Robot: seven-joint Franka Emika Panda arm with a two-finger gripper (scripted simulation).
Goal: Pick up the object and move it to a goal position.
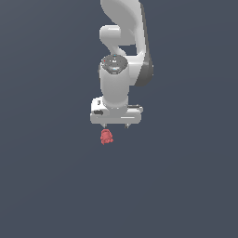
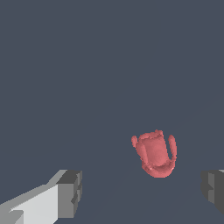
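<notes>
The object (image 1: 106, 136) is a tiny red lumpy thing with a rounded top, lying on the dark grey floor just below the gripper in the exterior view. In the wrist view the object (image 2: 155, 153) looks like a small red cupped shape, apart from both fingers and nearer the one at the picture's edge. My white gripper (image 1: 115, 125) hangs from the arm, pointing down, with only short fingertips showing under the hand. In the wrist view the gripper (image 2: 142, 194) is open wide and empty, its grey pads (image 2: 70, 192) far apart.
The dark grey floor (image 1: 46, 186) fills both views with nothing else on it. The white arm (image 1: 123, 42) rises behind the gripper toward the top of the exterior view.
</notes>
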